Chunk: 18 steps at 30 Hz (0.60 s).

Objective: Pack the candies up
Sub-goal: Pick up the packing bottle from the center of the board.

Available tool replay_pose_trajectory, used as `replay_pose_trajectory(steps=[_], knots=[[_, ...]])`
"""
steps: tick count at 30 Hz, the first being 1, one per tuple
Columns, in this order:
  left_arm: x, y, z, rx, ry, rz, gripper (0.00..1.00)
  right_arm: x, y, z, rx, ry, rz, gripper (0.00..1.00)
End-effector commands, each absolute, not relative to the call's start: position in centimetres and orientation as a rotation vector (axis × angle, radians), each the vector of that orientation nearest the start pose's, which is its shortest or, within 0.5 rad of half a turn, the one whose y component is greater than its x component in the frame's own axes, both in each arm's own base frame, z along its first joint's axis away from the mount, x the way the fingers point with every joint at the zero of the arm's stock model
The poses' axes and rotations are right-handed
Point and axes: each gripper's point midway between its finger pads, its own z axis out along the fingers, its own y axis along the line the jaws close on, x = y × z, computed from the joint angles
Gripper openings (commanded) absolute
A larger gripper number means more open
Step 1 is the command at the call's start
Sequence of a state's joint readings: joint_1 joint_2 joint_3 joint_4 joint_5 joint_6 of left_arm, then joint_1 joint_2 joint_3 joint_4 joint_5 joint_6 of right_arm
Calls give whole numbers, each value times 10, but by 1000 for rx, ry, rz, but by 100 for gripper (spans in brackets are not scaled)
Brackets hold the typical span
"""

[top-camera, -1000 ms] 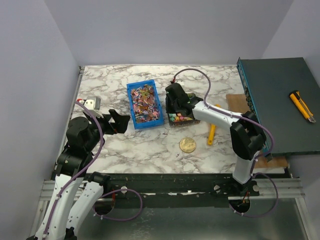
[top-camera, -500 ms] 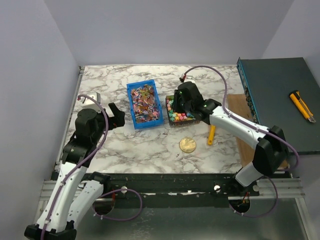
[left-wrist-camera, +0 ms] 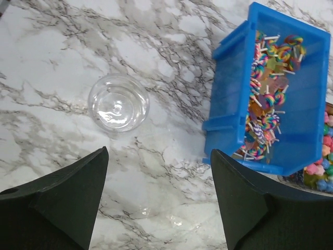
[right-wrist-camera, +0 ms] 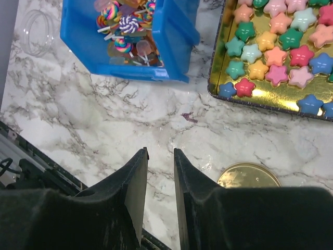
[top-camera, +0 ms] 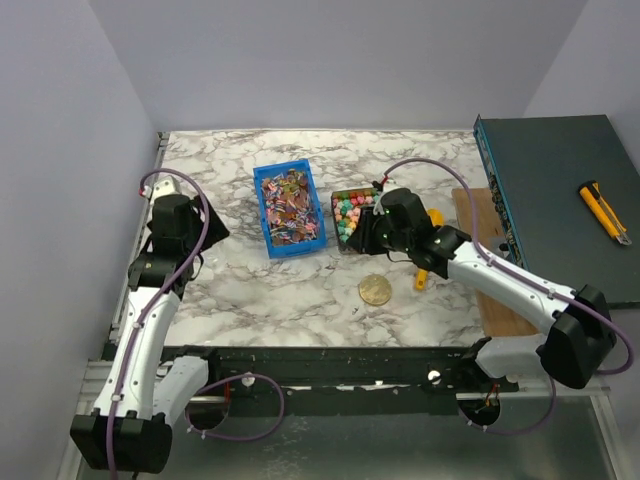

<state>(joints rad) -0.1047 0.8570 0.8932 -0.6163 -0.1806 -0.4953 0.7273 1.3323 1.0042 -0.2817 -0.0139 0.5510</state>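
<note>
Star-shaped candies [right-wrist-camera: 276, 47] lie in a shiny gold tray [right-wrist-camera: 260, 96]: small, light, apparently firm, matte. Best pinched singly across the body. Lollipops and gummies [left-wrist-camera: 265, 109] fill the blue plastic bin [left-wrist-camera: 223, 104]; glossy, probably slippery, tangled. Left gripper [left-wrist-camera: 158, 156] jaws wide, right gripper [right-wrist-camera: 160, 153] jaws narrow; both empty above the marbled tabletop [top-camera: 300, 290].

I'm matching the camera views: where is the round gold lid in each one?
Top external: gold lid, a little below and right of centre.
Left wrist: not in view.
Right wrist: gold lid at the bottom edge, right of centre.
Shared landmark: the blue bin.
</note>
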Motion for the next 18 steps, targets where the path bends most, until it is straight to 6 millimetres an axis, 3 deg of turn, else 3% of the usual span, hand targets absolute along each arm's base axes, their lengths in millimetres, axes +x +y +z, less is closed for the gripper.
replay_pose_trajectory(steps=[1, 10, 18], knots=[[282, 4, 211, -614, 2099, -94, 80, 263, 285, 187, -238, 2235, 816, 31], [290, 43, 180, -746, 2197, 2, 77, 250, 286, 187, -257, 2232, 886, 31], [305, 53, 150, -823, 2324, -7, 68, 238, 281, 186, -270, 2234, 914, 30]])
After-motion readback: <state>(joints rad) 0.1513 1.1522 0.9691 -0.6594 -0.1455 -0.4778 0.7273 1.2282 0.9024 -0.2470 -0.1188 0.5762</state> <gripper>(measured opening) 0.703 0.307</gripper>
